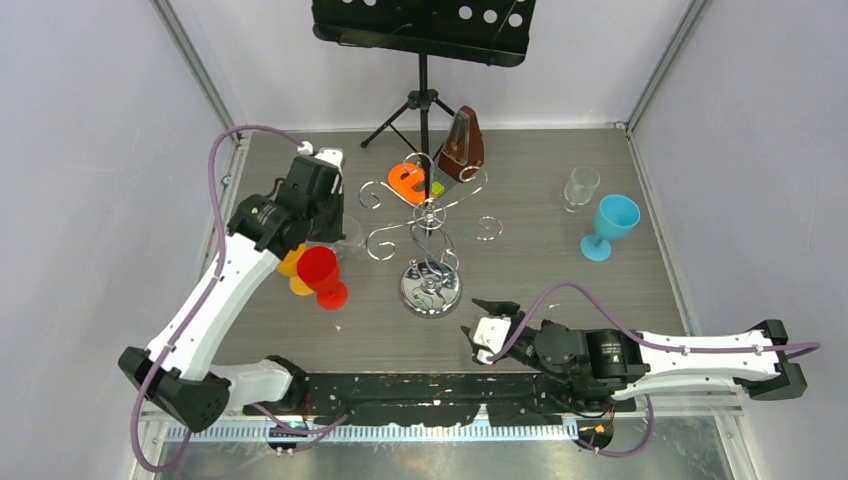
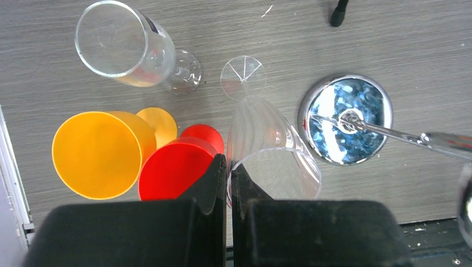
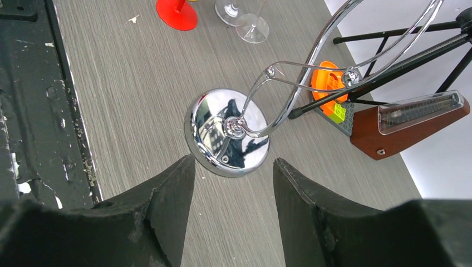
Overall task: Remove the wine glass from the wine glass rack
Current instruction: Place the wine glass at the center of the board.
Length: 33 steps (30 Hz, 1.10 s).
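Note:
The chrome wine glass rack (image 1: 430, 215) stands mid-table on its round mirror base (image 2: 345, 119), which also shows in the right wrist view (image 3: 228, 130). My left gripper (image 2: 229, 165) is shut on the rim of a clear wine glass (image 2: 267, 147), one finger inside the bowl and one outside. The glass is left of the rack and apart from its arms, foot (image 2: 243, 75) pointing down at the table. In the top view the left gripper (image 1: 335, 215) mostly hides this glass. My right gripper (image 3: 231, 167) is open and empty, well above the table in front of the rack's base, also in the top view (image 1: 487, 322).
A red goblet (image 2: 175, 172), a yellow goblet (image 2: 97, 153) and another clear glass (image 2: 125, 47) stand close by the left gripper. A clear glass (image 1: 580, 187) and a blue goblet (image 1: 610, 225) stand right. A metronome (image 1: 463, 145), orange toy (image 1: 408, 180) and black music stand (image 1: 425, 30) are behind the rack.

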Available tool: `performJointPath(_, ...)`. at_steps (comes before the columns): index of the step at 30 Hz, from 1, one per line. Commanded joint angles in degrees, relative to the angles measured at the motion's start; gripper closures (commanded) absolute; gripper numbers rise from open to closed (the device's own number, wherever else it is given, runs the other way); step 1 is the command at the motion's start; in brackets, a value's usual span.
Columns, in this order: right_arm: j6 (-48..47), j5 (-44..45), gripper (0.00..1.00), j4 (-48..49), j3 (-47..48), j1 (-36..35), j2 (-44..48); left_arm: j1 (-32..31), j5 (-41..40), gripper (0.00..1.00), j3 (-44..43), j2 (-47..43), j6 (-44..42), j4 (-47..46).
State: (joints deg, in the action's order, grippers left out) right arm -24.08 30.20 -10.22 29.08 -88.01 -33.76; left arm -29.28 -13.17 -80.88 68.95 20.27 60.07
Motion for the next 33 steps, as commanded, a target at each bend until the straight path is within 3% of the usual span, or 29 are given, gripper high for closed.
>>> performJointPath(1,1.6,-0.3,0.40,2.9,-0.3,0.0,1.4,1.6,-0.1,1.00,-3.8,2.4,-1.7,-1.4)
performJointPath(21,2.7,-0.8,0.40,3.3,-1.0,0.0,2.5,7.0,4.0,1.00,-19.3,19.4,-5.0,3.4)
performJointPath(33,2.9,-1.0,0.40,3.1,-1.1,0.0,2.5,10.9,8.2,1.00,-21.4,26.1,-5.3,3.1)
